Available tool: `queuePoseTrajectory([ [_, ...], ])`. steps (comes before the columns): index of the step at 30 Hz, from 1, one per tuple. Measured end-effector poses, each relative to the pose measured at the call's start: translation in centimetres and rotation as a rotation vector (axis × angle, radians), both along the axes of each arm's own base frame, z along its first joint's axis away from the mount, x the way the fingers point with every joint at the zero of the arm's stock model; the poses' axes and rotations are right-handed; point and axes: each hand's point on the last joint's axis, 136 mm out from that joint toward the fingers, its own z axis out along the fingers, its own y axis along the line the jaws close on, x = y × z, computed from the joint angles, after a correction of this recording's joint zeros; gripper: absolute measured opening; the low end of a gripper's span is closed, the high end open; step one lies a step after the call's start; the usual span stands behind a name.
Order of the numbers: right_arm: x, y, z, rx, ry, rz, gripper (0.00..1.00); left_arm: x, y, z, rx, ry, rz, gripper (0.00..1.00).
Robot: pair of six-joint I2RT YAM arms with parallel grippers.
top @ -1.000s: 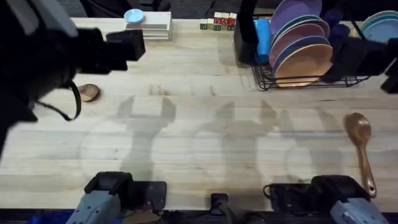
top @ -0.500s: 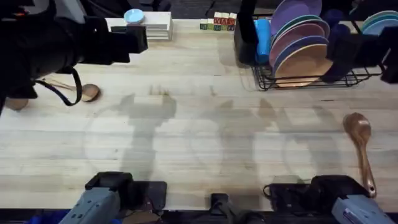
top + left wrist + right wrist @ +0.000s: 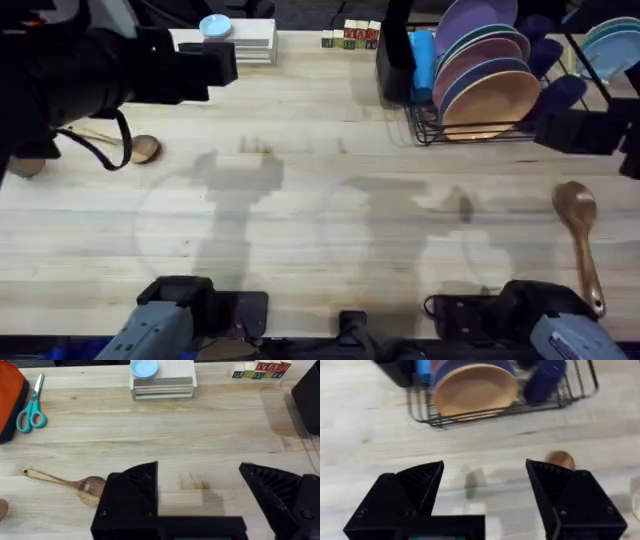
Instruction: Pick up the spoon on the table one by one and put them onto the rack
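2 wooden spoons lie on the desk (image 3: 300, 230), neither yet in the rack (image 3: 480, 125): one spoon (image 3: 580, 240) just below it, the other (image 3: 75, 482) far across from it. Both hands, left (image 3: 200, 495) and right (image 3: 485, 490), gape wide and empty. Each spoon looks light, stiff and smooth, so I'd pinch mid-handle.

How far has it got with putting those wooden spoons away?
Nothing looks done yet. Both spoons lie on the table: one at the left, one at the right. Each claw, left and right, is open and empty. Both spoons are yet to go onto the rack.
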Motion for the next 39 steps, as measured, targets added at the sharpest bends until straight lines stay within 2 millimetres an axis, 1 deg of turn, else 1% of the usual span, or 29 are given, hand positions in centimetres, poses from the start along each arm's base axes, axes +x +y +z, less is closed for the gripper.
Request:
queuePoseTrajectory([
  [5, -0.8, -2.5, -0.4, 0.004, 0.02, -0.127, 0.996, 0.0, 0.0, 0.0, 0.0, 0.0, 0.0, 0.993],
  [6, -1.6, -4.4, -0.5, 0.006, 0.027, -0.225, 0.996, 0.0, 0.0, 0.0, 0.0, 0.0, 0.0, 0.993],
  [9, -2.5, -6.3, -0.6, 0.009, 0.031, -0.33, 0.996, 0.0, 0.0, 0.0, 0.0, 0.0, 0.0, 0.993],
  [10, -3.6, -8.3, -0.6, 0.011, 0.031, -0.44, 0.996, 0.0, 0.0, 0.0, 0.0, 0.0, 0.0, 0.992],
  [14, -5.1, -10.2, -0.6, 0.01, 0.031, -0.558, 0.996, 0.0, 0.0, 0.0, 0.0, 0.0, 0.0, 0.993],
  [16, -5.5, -10.7, -0.6, 0.008, 0.032, -0.589, 0.996, 0.0, 0.0, 0.0, 0.0, 0.0, 0.0, 0.993],
  [22, -5.7, -11.0, -0.6, -0.002, 0.04, -0.602, 0.996, 0.0, 0.0, 0.0, 0.0, 0.0, 0.0, 0.993],
  [32, -5.7, -12.8, -2.1, -0.023, 0.14, -0.653, 0.996, 0.0, 0.0, 0.0, 0.0, 0.0, 0.0, 0.993],
  [35, -5.9, -12.7, -2.2, -0.022, 0.15, -0.655, 0.996, 0.0, 0.0, 0.0, 0.0, 0.0, 0.0, 0.993],
  [36, -6.1, -12.6, -2.4, -0.02, 0.162, -0.656, 0.996, 0.0, 0.0, 0.0, 0.0, 0.0, 0.0, 0.992],
  [37, -7.6, -12.5, -3.3, -0.05, 0.25, -0.664, 0.996, 0.0, 0.0, 0.0, 0.0, 0.0, 0.0, 0.993],
  [39, -8.1, -12.5, -3.7, -0.072, 0.299, -0.645, 0.996, 0.0, 0.0, 0.0, 0.0, 0.0, 0.0, 0.993],
])
